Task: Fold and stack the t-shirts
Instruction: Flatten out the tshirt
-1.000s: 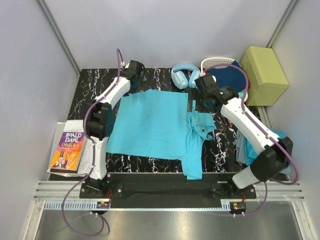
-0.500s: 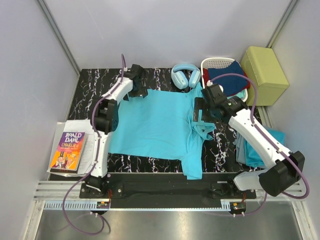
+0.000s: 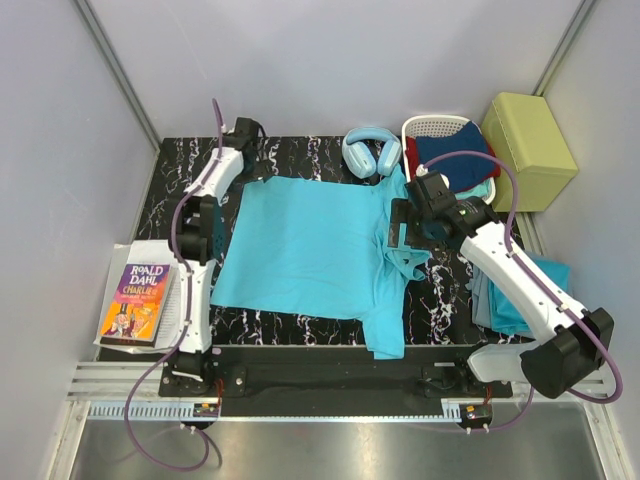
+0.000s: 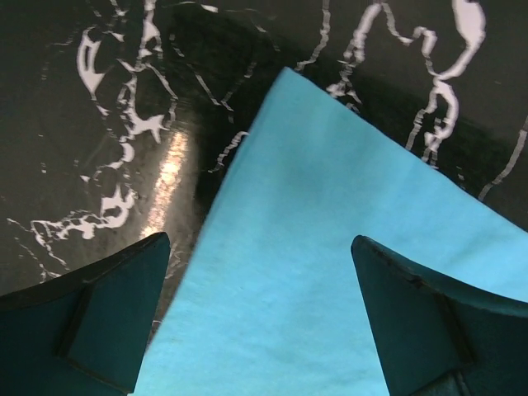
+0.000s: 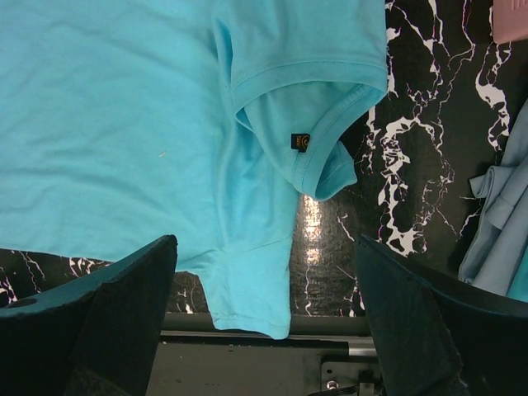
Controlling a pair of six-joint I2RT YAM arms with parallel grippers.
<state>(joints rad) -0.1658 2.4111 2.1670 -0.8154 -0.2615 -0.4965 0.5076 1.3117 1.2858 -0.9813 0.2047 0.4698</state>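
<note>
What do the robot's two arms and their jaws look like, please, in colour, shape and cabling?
The left arm and the right arm are alike: slim white links joined by bulky black joints. A thin purple cable loops loosely along each, from base to wrist. The jaws are dark, broad and wedge-shaped, with no markings visible.

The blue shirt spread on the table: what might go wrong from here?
The left hand hangs open over the shirt's far corner, which lies thin and flat; a pinch there may slip off. Under the open right hand the collar side is rumpled, so a fold could come out crooked. The headphones lie close to the shirt's far edge; lifted cloth might catch them.
</note>
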